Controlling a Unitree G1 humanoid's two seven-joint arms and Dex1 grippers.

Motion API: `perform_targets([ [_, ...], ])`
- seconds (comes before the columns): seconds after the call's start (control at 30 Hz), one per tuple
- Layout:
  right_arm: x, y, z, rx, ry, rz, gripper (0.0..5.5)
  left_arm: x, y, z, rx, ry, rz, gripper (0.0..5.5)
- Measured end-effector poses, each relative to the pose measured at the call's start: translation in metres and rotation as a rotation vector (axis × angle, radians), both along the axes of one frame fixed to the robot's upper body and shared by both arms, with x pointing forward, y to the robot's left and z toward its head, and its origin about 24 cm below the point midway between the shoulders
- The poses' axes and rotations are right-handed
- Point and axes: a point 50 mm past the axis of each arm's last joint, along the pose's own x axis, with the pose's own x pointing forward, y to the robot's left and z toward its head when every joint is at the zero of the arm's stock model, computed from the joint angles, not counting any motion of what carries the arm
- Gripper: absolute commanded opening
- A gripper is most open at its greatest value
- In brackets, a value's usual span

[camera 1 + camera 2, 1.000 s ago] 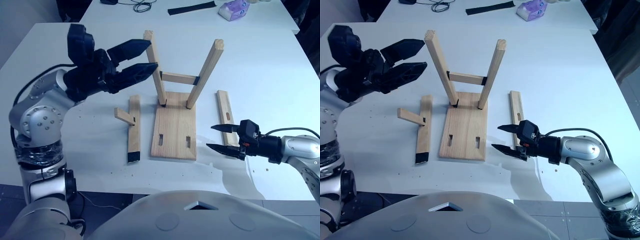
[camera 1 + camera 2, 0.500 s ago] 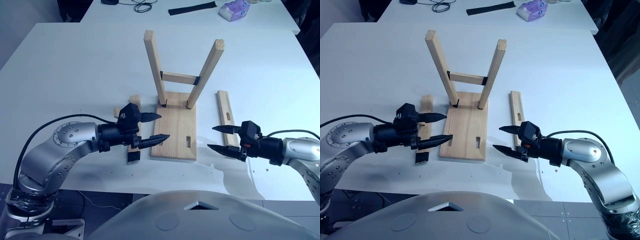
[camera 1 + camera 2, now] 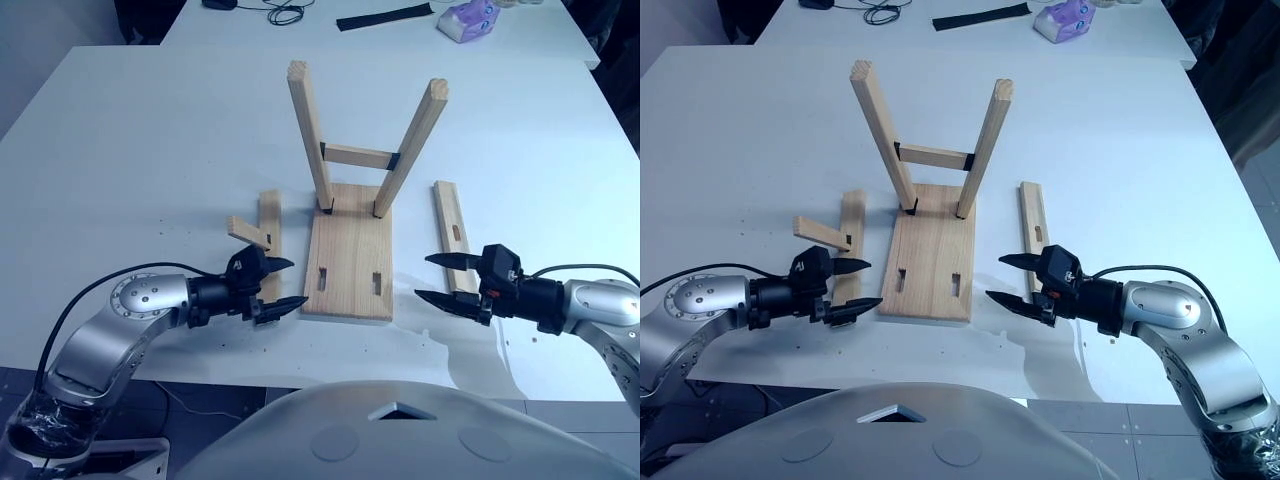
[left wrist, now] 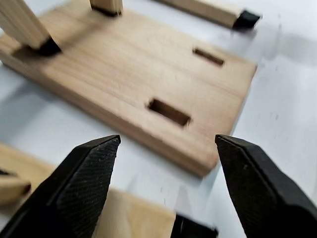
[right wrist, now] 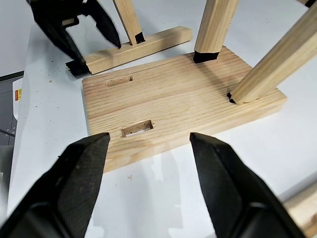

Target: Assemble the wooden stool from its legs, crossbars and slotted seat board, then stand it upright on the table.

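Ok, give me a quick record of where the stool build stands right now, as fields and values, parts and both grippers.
seat board: flat on the table, slots up
fitted: two legs upright in the far slots, joined by a crossbar
empty: both near slots
left loose leg: lying flat left of the board, second crossbar plugged in
right loose leg: lying flat right of the board
left gripper: open, by the left loose leg's near end
right gripper: open, off the board's near right corner

Left fingers (image 3: pixel 276 265) hide the near end of the loose leg (image 3: pixel 270 212).
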Motion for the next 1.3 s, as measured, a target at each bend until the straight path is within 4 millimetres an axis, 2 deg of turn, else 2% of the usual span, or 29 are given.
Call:
perform_targets([
  [0.27,-0.005,0.001,-0.003,0.002,0.006,-0.015,2.99,-0.004,0.018,-0.009,0.095,-0.022,-0.078,3.57],
  [0.77,-0.010,0.003,-0.005,0.004,0.001,-0.048,2.99,0.013,0.054,0.003,0.215,-0.032,-0.087,3.57],
  [0.97,-0.012,0.003,-0.005,-0.004,0.000,-0.055,2.99,0.023,0.061,0.019,0.191,-0.071,-0.023,3.57],
  [1.07,-0.013,0.003,-0.005,-0.005,0.000,-0.066,2.99,0.025,0.058,0.026,0.169,-0.079,-0.012,3.57],
  [1.3,-0.015,0.004,-0.005,-0.004,-0.004,-0.070,2.99,0.020,0.051,0.033,0.147,-0.033,0.046,3.57],
])
